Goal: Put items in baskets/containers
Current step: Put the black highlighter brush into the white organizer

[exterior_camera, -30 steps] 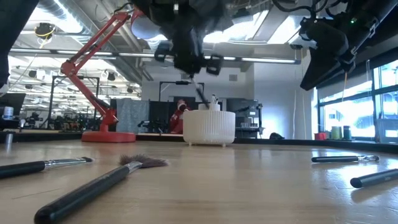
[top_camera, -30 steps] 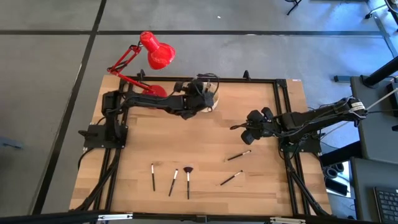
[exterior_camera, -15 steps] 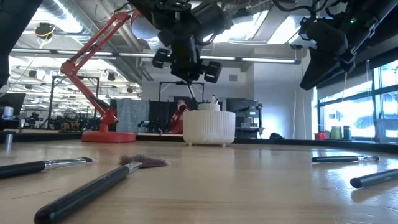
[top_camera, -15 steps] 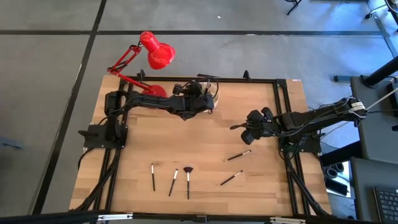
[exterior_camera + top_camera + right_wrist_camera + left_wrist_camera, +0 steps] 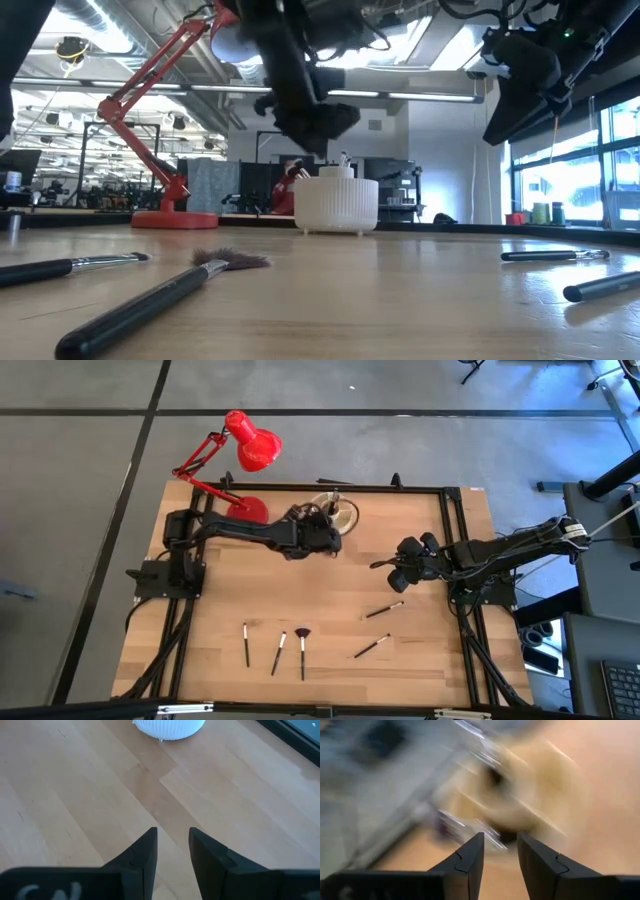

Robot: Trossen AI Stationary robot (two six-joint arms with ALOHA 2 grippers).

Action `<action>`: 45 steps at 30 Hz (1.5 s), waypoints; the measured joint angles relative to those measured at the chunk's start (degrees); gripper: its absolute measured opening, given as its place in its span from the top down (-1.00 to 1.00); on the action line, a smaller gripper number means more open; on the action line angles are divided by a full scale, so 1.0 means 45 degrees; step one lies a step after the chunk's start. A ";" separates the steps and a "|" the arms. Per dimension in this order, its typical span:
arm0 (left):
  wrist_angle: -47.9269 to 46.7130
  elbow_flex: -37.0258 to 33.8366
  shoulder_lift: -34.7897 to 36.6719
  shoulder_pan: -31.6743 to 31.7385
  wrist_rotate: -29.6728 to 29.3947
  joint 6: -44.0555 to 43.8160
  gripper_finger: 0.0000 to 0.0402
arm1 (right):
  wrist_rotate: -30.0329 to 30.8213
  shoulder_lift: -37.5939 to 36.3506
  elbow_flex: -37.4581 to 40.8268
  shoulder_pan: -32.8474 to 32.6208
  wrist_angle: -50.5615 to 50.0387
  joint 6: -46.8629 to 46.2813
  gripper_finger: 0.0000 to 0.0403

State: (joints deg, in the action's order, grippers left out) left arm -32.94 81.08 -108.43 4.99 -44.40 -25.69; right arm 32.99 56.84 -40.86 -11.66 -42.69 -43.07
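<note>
left gripper point(image 5: 322, 540) fingers apart, empty, has left the round cream ribbed organiser point(image 5: 336, 205) | brush seemingly delivered | five dark thin brushes point(image 5: 279, 652) remain | right gripper point(image 5: 172, 850) fingers apart, waits mid-table

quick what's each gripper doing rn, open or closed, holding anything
Left gripper: open, nothing between its fingers, beside the organiser.
Right gripper: open, empty, above bare table.

Cream ribbed round organiser point(image 5: 341, 515): upright, table's 12 o'clock edge, brush handles inside. Five dark makeup brushes point(image 5: 278, 652) lie flat toward 6 o'clock, one fanned point(image 5: 302, 632).
</note>
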 joint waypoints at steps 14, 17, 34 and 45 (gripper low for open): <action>-0.2804 -0.0010 -0.0306 -0.4200 0.8791 -0.7725 0.46 | -0.0492 -0.0003 0.0000 0.0005 0.0050 -0.0685 0.44; -0.2929 -0.0010 -0.0620 -0.5008 0.8281 -1.0121 0.42 | -0.0583 -0.0005 0.0000 0.0000 0.0107 -0.0719 0.44; -0.2368 0.0067 -0.2468 -0.5887 0.9535 -1.3577 0.00 | -0.0583 -0.0002 -0.0005 0.0000 0.0374 -0.0382 0.44; -0.3200 0.0513 -0.2569 -0.5346 1.0268 -1.1871 0.71 | -0.0578 -0.0005 -0.0005 0.0000 0.0375 -0.0323 0.44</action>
State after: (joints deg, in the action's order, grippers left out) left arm -47.34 83.39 -119.98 -19.07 1.81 -79.11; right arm 30.39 56.82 -40.88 -11.66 -41.00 -44.52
